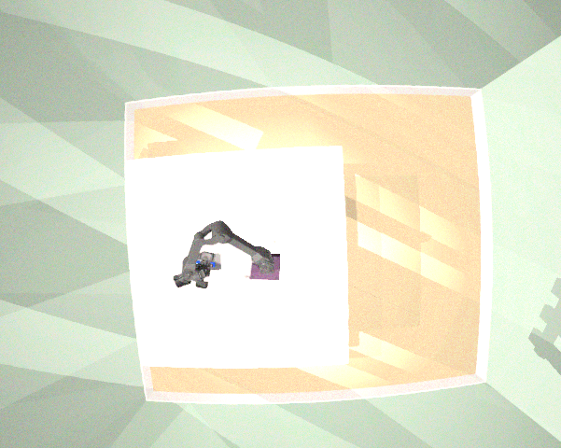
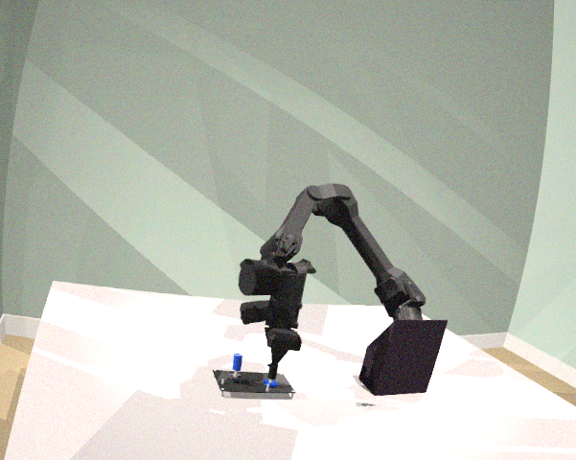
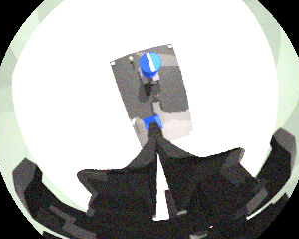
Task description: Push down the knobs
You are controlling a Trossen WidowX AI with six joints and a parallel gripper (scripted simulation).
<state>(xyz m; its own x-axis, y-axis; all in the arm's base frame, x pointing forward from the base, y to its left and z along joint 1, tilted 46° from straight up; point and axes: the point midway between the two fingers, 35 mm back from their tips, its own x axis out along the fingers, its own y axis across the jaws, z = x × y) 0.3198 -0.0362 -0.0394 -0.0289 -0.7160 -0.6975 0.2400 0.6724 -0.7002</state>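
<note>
Matte surfaces pretty much everywhere

The arm (image 2: pixel 357 232) and gripper (image 2: pixel 273 371) look like dull dark-grey plastic, no shine. The circuit board (image 2: pixel 253 383) is flat dark, its two knobs (image 2: pixel 237 361) smooth blue plastic, and the table (image 2: pixel 129 346) is plain white.

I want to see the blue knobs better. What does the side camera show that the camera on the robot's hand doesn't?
Only the exterior view shows the whole arm, its dark base, and how high the far knob stands on its shaft while the near knob sits low.

Only the wrist view looks down on the knobs, showing the white line on the far one.

Both show the circuit board, both blue knobs, and the shut gripper with its tips on the near knob.
</note>
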